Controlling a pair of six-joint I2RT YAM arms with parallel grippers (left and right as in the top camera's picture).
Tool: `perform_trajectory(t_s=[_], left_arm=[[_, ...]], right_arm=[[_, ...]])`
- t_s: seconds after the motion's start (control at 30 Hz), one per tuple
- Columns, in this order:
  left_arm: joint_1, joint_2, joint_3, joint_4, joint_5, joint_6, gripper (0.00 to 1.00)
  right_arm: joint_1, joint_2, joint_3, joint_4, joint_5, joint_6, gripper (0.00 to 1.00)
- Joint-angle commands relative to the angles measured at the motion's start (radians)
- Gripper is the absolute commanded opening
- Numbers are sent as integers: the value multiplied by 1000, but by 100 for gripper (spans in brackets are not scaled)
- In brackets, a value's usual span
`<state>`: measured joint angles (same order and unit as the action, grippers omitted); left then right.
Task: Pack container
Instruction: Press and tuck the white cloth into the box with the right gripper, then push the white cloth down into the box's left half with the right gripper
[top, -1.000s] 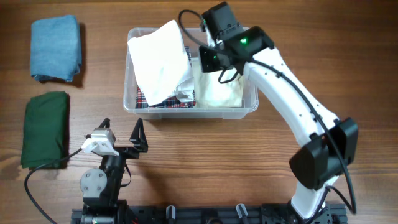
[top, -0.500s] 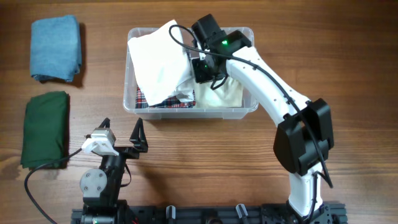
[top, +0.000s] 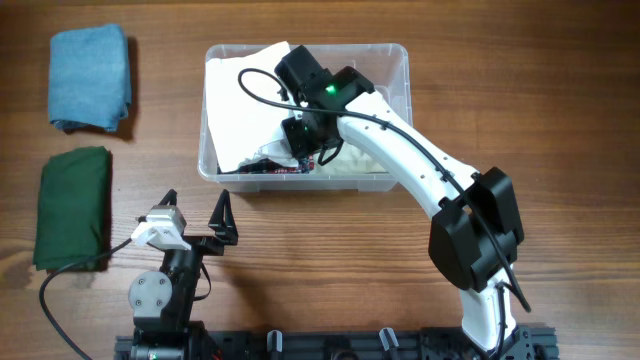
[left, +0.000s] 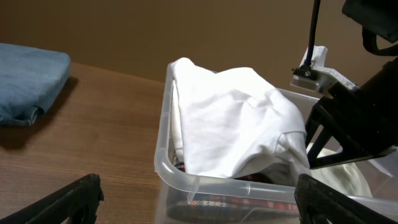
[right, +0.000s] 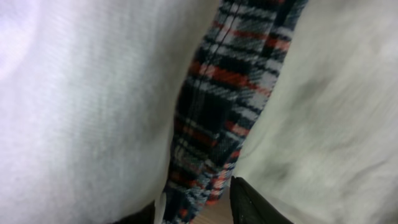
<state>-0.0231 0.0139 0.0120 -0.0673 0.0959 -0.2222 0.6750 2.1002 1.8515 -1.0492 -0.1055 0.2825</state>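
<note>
A bare wooden table fills the overhead view. The tub stands at its far middle, long side toward the arms. A white cloth fills the tub's left half and bulges up over the rim there. A plaid cloth shows beneath it along the near wall, and a cream cloth lies to the right.

The right gripper is down inside the tub, at the seam where the white cloth meets the cream one. Its wrist camera sits close against fabric, with a strip of plaid running between two pale folds. Only its dark fingertips show at the bottom edge, with plaid between them. I cannot tell whether they pinch it or merely rest on it.

This looks like settling the load. To do it well, press the white bulge down and inward until it sits below the rim. Make sure the jaws are free of the plaid, then lift straight up so nothing drags out.

The left gripper rests near its base, spread wide and empty. A blue cloth and a green cloth lie folded well left of the tub, probably next to go in.
</note>
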Motion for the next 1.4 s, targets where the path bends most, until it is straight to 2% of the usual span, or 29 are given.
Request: perform_trajectory(t_s=[0.0, 0.27, 0.4, 0.47, 0.5, 0.63, 0.7, 0.83, 0.93, 0.97, 1.07, 1.1, 1.13, 1.37], left_arm=[[8, -6, -6, -1, 4, 5, 100], [8, -6, -6, -1, 4, 5, 100], [8, -6, -6, -1, 4, 6, 100], [8, -6, -6, -1, 4, 6, 100], [8, -6, -6, -1, 4, 5, 100], [8, -6, -6, -1, 4, 6, 100], [8, -6, -6, -1, 4, 6, 100], [8, -6, -6, -1, 4, 5, 99], [8, -6, -6, -1, 4, 6, 100], [8, -6, -6, -1, 4, 6, 100], [8, -6, -6, -1, 4, 5, 100], [8, -6, -6, -1, 4, 5, 100], [8, -6, -6, -1, 4, 5, 100], [8, -6, -6, -1, 4, 5, 100]], right_arm=[[6, 13, -11, -15, -31, -5, 46], [11, 13, -11, -37, -34, -7, 56], [8, 12, -11, -41, 13, -11, 70], [-3, 12, -10, -47, 64, -11, 85], [-13, 11, -10, -53, 87, -10, 88], [-83, 7, -9, -69, 112, -19, 89], [-109, 3, -5, -70, 112, -26, 86], [-153, -18, 42, -71, 108, -77, 74], [-165, -33, 89, -73, 107, -93, 58], [-165, -39, 107, -69, 100, -100, 50], [-152, -56, 141, -22, 5, -155, 16], [-143, -63, 142, 3, -29, -166, 8], [-132, -68, 142, 27, -47, -171, 4], [-56, -59, 136, 126, -49, -171, 4]])
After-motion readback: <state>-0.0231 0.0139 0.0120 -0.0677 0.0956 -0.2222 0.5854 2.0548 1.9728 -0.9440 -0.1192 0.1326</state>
